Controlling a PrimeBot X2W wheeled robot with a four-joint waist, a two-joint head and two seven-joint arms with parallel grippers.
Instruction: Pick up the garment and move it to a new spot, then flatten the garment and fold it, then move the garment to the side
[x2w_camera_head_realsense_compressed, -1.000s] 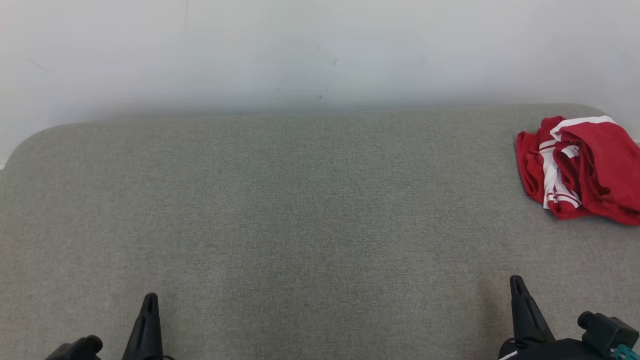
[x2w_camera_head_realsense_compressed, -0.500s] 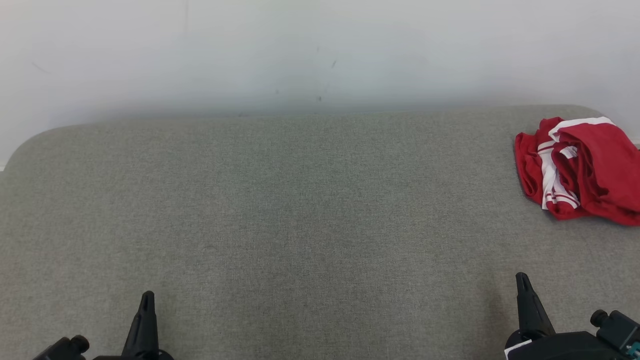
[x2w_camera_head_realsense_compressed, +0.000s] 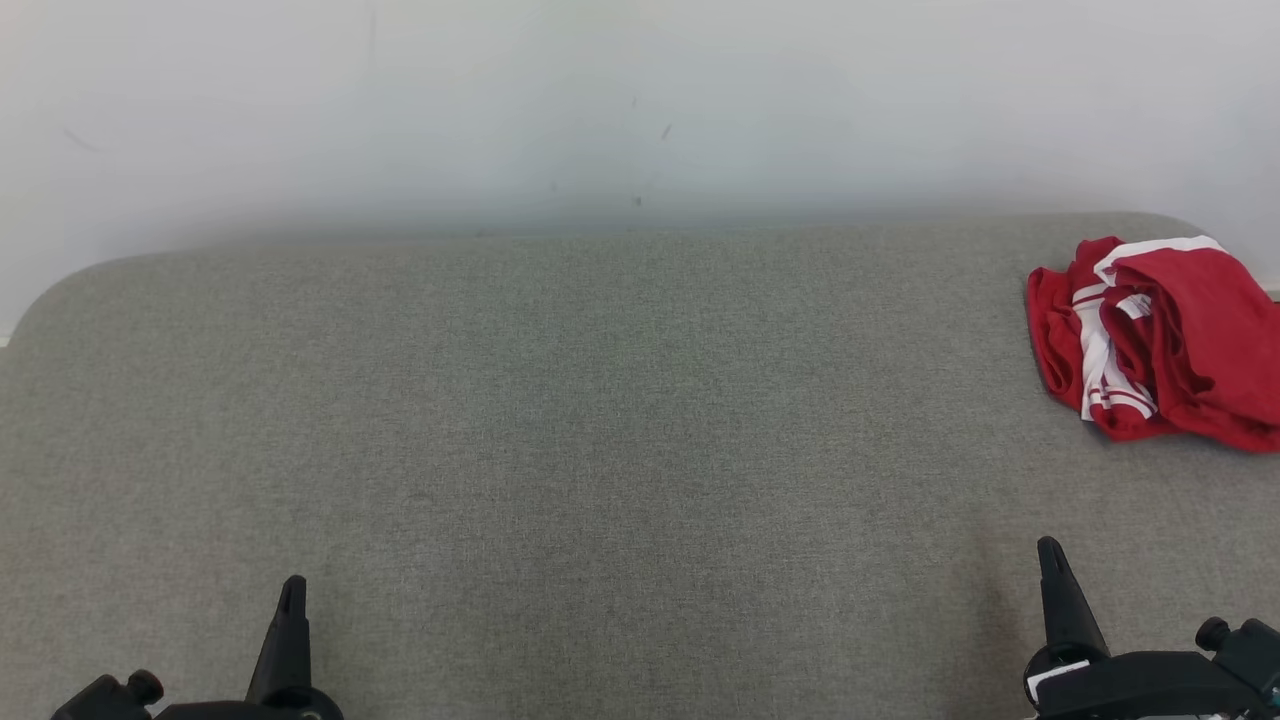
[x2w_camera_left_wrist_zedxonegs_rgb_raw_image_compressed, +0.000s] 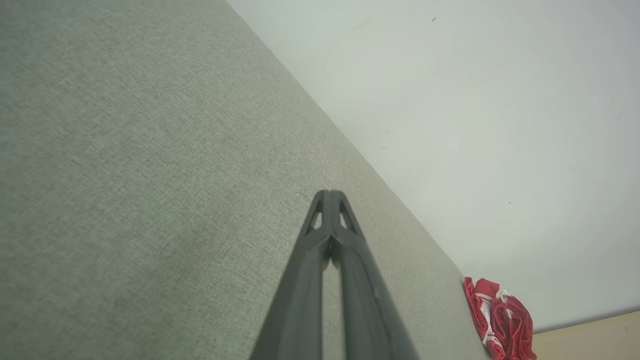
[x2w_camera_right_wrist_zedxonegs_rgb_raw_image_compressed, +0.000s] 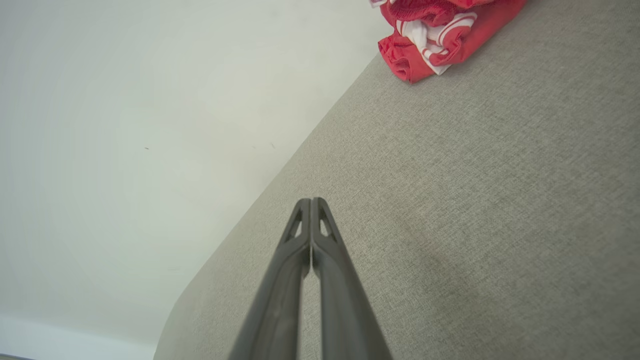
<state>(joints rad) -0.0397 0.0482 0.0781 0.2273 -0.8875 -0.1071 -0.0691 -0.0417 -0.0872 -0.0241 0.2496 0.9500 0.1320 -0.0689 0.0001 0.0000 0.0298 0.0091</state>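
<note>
The garment (x2w_camera_head_realsense_compressed: 1165, 340) is a crumpled red piece with white stripes, lying at the far right of the grey surface (x2w_camera_head_realsense_compressed: 600, 420), partly cut off by the head view's right edge. It also appears as the garment (x2w_camera_left_wrist_zedxonegs_rgb_raw_image_compressed: 500, 320) low in the left wrist view and the garment (x2w_camera_right_wrist_zedxonegs_rgb_raw_image_compressed: 440, 35) at the top of the right wrist view. My left gripper (x2w_camera_head_realsense_compressed: 292, 590) sits at the lower left, shut and holding nothing. My right gripper (x2w_camera_head_realsense_compressed: 1048, 550) sits at the lower right, well short of the garment, also shut with nothing in it. In the wrist views the left gripper (x2w_camera_left_wrist_zedxonegs_rgb_raw_image_compressed: 330, 192) and the right gripper (x2w_camera_right_wrist_zedxonegs_rgb_raw_image_compressed: 311, 200) have their tips pressed together.
A pale wall (x2w_camera_head_realsense_compressed: 640, 100) runs along the back edge of the grey fabric-covered surface, whose far corners are rounded. A strip of tan floor (x2w_camera_left_wrist_zedxonegs_rgb_raw_image_compressed: 590, 340) lies beyond the surface's right end.
Both grippers have slid slightly higher and outward in the head view; the picture has shifted a little, so the camera moved. The garment lies as before.
</note>
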